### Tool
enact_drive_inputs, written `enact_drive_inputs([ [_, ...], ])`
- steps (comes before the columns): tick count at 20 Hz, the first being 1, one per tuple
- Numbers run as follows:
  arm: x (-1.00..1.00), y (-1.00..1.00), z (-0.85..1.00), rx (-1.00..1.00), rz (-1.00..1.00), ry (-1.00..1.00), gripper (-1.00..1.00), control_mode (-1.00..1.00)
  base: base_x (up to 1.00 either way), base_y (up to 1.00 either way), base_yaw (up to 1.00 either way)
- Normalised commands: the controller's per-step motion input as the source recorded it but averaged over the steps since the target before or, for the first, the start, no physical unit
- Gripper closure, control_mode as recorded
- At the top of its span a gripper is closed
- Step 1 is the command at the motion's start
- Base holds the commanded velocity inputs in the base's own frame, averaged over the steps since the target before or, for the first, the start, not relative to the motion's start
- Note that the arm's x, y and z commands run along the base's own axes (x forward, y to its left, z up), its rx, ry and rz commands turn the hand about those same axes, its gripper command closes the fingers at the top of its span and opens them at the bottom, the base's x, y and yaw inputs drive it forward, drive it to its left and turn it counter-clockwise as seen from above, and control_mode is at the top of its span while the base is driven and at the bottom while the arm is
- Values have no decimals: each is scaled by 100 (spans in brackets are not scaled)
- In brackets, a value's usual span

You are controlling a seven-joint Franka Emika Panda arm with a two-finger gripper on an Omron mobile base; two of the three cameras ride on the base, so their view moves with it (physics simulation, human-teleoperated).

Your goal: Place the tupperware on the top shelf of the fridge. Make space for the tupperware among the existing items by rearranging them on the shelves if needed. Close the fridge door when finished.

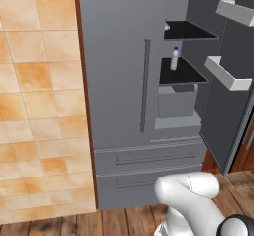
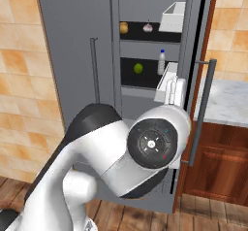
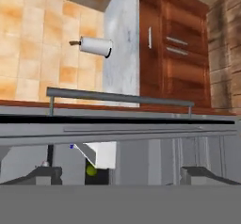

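Observation:
The fridge [image 1: 121,56] stands with its left door shut and its right door [image 1: 223,111] swung open. The top shelf [image 1: 191,30] holds a brown jar [image 2: 124,27] and a garlic bulb [image 2: 147,27]. On the lower of the shelves [image 1: 182,72] stand a lime-green ball [image 2: 138,68] and a white bottle [image 1: 174,58] with a blue cap. My gripper [image 3: 121,175] is open and empty, held close to the open door's edge, level with the lower shelf. The tupperware is out of view.
White door bins [image 1: 229,74] jut from the open door's inside. The door's long bar handle [image 2: 203,113] is just right of my hand. A marble counter [image 2: 227,104] over wooden cabinets [image 2: 218,167] lies to the right. A paper towel roll [image 3: 95,45] stands on the counter.

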Motion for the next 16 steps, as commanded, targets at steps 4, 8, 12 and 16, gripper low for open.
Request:
enact_drive_inputs([
  [4,81,-100,-80,5,41,-5,-100,-100,0,0,0],
  [8,86,-94,-65,0,52,-10,-100,-100,0,0,0],
  [12,100,-37,-61,1,35,0,-100,-100,0,0,0],
  [16,72,-3,-38,-3,8,-4,-100,-100,0,0,0],
])
